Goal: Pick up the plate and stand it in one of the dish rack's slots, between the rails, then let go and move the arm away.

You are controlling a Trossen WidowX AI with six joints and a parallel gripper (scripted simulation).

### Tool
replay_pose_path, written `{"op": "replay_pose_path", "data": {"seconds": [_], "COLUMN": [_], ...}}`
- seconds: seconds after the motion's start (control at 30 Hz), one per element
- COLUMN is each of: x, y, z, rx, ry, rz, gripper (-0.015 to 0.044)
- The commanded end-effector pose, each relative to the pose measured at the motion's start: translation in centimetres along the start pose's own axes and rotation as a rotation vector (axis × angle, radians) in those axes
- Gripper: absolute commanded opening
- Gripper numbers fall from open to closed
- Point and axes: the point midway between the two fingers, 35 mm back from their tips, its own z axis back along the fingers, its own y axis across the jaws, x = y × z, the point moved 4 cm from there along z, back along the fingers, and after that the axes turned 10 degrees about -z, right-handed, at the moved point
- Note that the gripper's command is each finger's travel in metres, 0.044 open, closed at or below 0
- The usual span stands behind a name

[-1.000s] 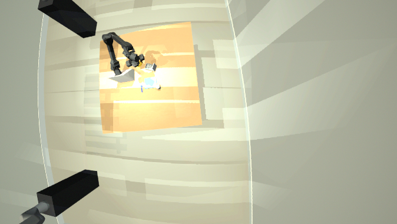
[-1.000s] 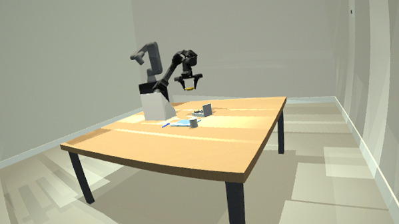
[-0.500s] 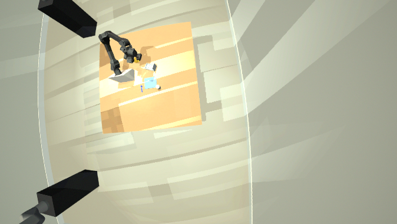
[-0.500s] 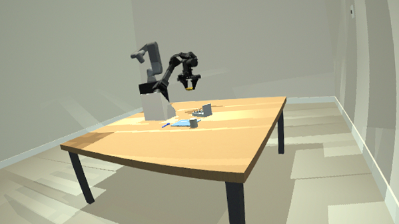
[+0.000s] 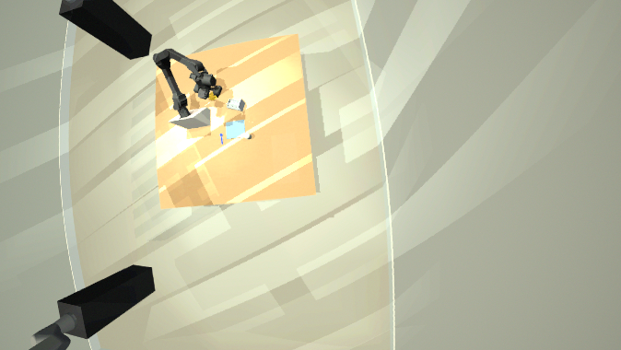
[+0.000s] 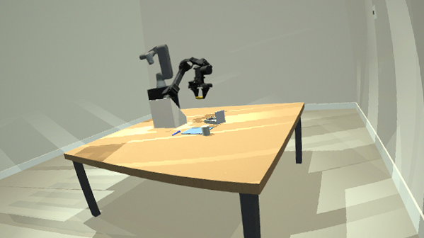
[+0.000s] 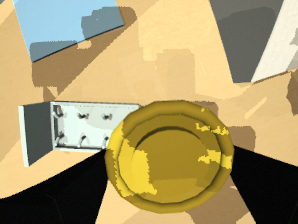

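Plate [image 5: 212,97] [image 6: 199,98] [image 7: 170,165] is up off the bench [image 5: 276,170] [image 6: 152,144] [image 7: 160,30], caught in the gripper [image 5: 212,96] [image 6: 199,97] [image 7: 168,155]; the jaws stand pretty wide, clamped on opposite sides of the rim; it's hanging about level, so no standing-up angle on it yet. The rack [image 5: 240,106] [image 6: 219,116] [image 7: 37,132] sits on the bench just beside and lower than the plate; in the top view it lies off toward the bench's right edge and a touch toward the bottom edge, and in the wrist view it pokes out on the left with one end hidden behind the plate.

Here's what I reckon matters: the rack's long axis runs roughly along the jaw-to-jaw line in the wrist view, with the pegs in two rows along it; the slots look to me like they cross that line, so the hand probably wants about a quarter turn plus a tilt to get the plate on edge; then over to the rack and down between the rails. I'd watch the tall panel at the end away from the plate; clip that, or come down on a peg, and the rim could twist in the fingers. Only one arm on this job, so no choosing there.
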Motion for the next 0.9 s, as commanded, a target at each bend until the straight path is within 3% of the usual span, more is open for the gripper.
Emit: {"op": "replay_pose_path", "data": {"seconds": [0.0,0.87], "x": [0.4,2.3], "y": [0.1,1.2], "z": [-1.3,-8.6], "rx": [0.004,0.179], "ry": [-0.086,-0.634], "rz": [0.044,0.44], "gripper": [0.0,0.0]}}
